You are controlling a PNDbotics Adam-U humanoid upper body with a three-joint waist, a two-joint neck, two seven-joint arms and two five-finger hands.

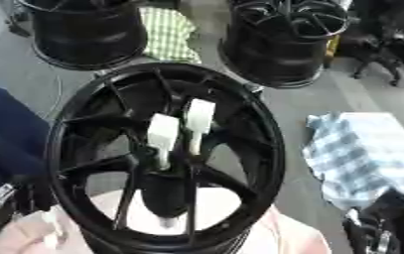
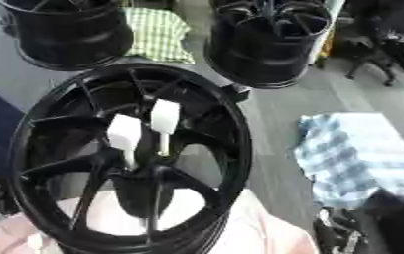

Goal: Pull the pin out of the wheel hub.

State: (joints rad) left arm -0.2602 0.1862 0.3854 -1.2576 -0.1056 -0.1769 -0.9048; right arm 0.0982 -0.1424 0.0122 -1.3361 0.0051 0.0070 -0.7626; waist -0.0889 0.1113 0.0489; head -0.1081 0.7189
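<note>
A black spoked wheel hub (image 1: 83, 104) lies flat on a pink cloth (image 1: 292, 238) in the middle of the view. Two white pins stand side by side in its centre, the left pin (image 1: 163, 134) a little lower than the right pin (image 1: 199, 119). Each has a blocky white head on a thin shaft going down into the hub. My left hand (image 1: 21, 194) shows dark at the lower left, just outside the rim. At the lower right corner is my right hand (image 1: 374, 233), apart from the wheel. Neither hand touches a pin.
Two more black wheels stand at the back, one to the left (image 1: 88, 34) and one to the right (image 1: 283, 39), with a green checked cloth (image 1: 170, 32) between them. A blue checked cloth (image 1: 361, 154) lies on the right. Small white pieces (image 1: 50, 232) rest on the pink cloth.
</note>
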